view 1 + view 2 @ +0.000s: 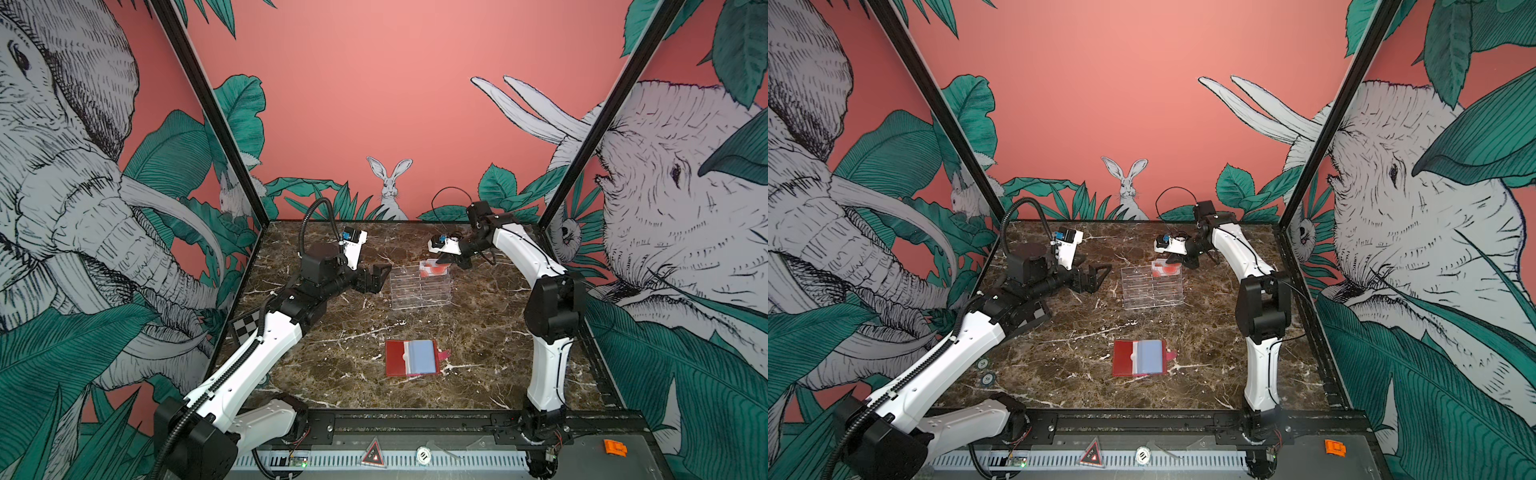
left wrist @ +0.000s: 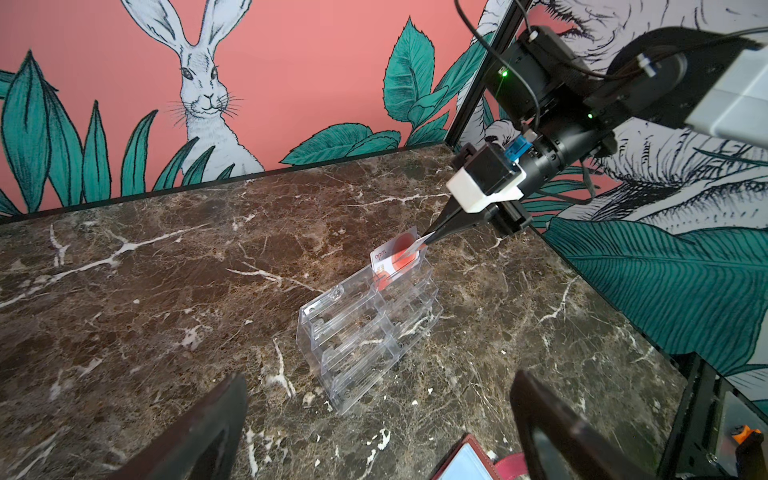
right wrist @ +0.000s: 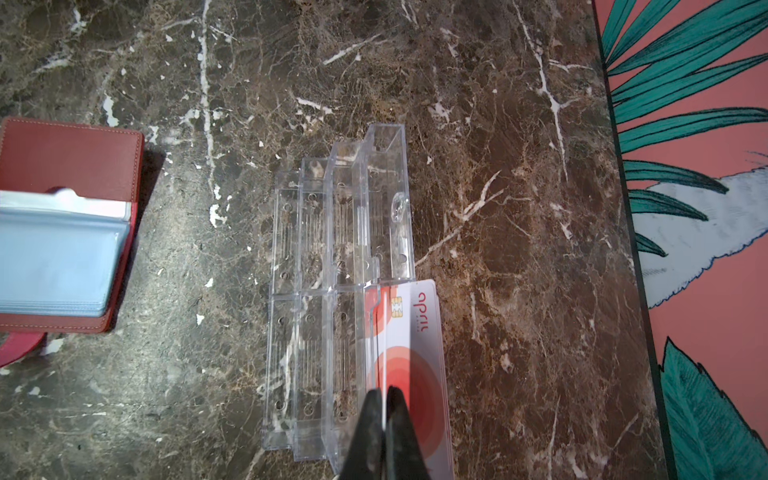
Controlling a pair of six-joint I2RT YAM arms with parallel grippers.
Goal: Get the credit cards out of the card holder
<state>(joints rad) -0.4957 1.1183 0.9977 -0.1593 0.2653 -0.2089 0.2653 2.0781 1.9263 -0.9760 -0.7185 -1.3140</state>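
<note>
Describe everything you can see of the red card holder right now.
The card holder is a red, leather-like folding wallet with pale stitching, lying open and flat on the marble tabletop. One half shows bare red lining; a stack of clear sleeves covers the other, showing pale blue. Its snap tab sticks out sideways. Only the tabletop touches it.

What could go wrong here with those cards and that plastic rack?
The right pincer grips a thin card only by its edge above the clear stand. The card could slip, or snag on the white card already slotted there. Pushing down might also tip the stand.
</note>
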